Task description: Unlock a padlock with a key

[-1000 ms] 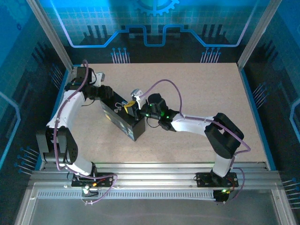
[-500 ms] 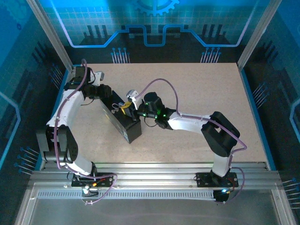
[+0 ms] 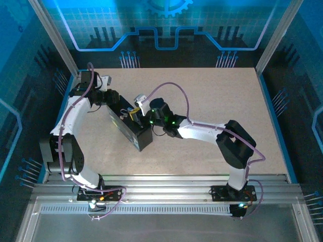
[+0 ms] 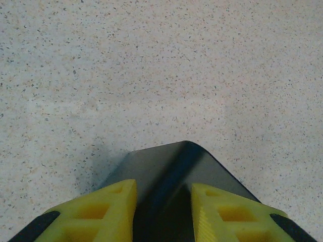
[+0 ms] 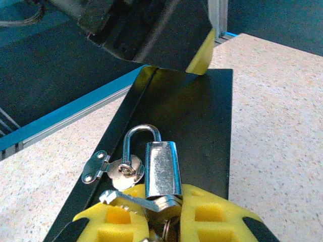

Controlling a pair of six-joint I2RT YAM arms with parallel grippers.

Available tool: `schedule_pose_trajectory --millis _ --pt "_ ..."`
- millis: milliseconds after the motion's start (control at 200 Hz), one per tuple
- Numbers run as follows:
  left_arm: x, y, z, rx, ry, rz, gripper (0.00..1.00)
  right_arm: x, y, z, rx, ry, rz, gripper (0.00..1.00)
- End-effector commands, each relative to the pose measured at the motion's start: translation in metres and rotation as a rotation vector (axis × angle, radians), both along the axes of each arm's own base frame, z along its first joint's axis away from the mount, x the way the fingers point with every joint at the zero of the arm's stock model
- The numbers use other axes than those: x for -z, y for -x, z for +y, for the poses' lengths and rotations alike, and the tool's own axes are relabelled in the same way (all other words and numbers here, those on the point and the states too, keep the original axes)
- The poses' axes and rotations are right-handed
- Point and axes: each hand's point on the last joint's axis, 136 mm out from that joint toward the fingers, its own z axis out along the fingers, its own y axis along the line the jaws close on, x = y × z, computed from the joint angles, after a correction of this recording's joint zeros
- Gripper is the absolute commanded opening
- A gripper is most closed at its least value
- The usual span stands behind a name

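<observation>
Right wrist view: padlock (image 5: 162,169) points shackle-first, lengthwise away from the right tool (image 5: 164,212), which pinches the key (image 5: 128,199).

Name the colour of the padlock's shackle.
Silver. The padlock's shackle shows best in the right wrist view.

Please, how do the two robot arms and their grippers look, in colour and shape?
The left arm and right arm have white shells, black joints and a thin purple cable along each. The gripper fingers are yellow wedges with triangular hollows.
</observation>
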Motion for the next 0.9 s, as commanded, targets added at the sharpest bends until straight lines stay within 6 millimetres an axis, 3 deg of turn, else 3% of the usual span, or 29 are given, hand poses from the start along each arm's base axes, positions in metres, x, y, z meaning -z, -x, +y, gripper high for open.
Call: schedule_pose_trajectory --millis 0,190,460,595,730,895 --pt "0.027 0.042 -0.039 0.088 0.146 0.220 0.34 -0.026 -0.024 -0.019 0.253 -0.067 -0.015 0.00" --pt "0.029 0.045 -0.044 0.096 0.165 0.235 0.33 -0.030 -0.018 -0.016 0.352 -0.149 0.047 0.00" --pt "0.028 0.046 -0.043 0.096 0.145 0.236 0.34 -0.068 -0.003 -0.017 0.260 -0.297 0.008 0.00" --pt "0.028 0.042 -0.040 0.078 0.139 0.234 0.34 -0.071 0.002 -0.017 0.229 -0.275 -0.002 0.00" --pt "0.020 0.035 -0.039 0.070 0.144 0.201 0.38 -0.070 -0.005 -0.037 0.265 -0.225 -0.022 0.00" --pt "-0.003 0.023 -0.042 0.073 0.168 0.135 0.42 -0.068 -0.027 -0.079 0.327 -0.138 -0.052 0.00"
